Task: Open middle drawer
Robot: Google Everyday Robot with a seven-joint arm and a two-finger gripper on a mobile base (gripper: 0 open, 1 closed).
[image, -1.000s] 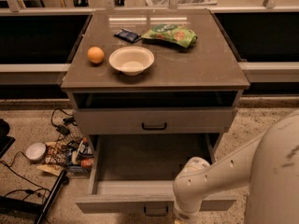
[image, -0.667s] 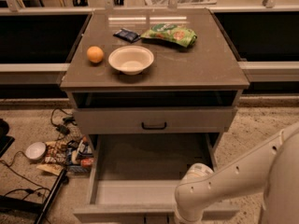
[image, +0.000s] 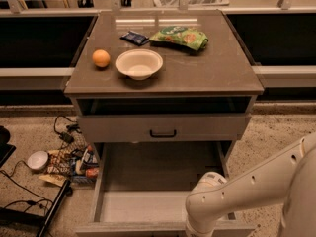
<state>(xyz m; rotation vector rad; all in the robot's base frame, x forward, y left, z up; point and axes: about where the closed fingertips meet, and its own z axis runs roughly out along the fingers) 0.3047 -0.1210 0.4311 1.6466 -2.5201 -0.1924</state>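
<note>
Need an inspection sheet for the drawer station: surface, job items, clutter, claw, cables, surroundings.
surface: grey cabinet top holds orange, white bowl, green bag, dark packet
job's things: middle drawer pulled out, plain grey inside, nothing seen in it; drawer above shut
clutter: pile of packets and white round object on floor, left
claw: not visible; white arm ends at the open drawer's front, bottom edge
cables: black cables on floor, left
surroundings: speckled floor; dark shelving both sides
</note>
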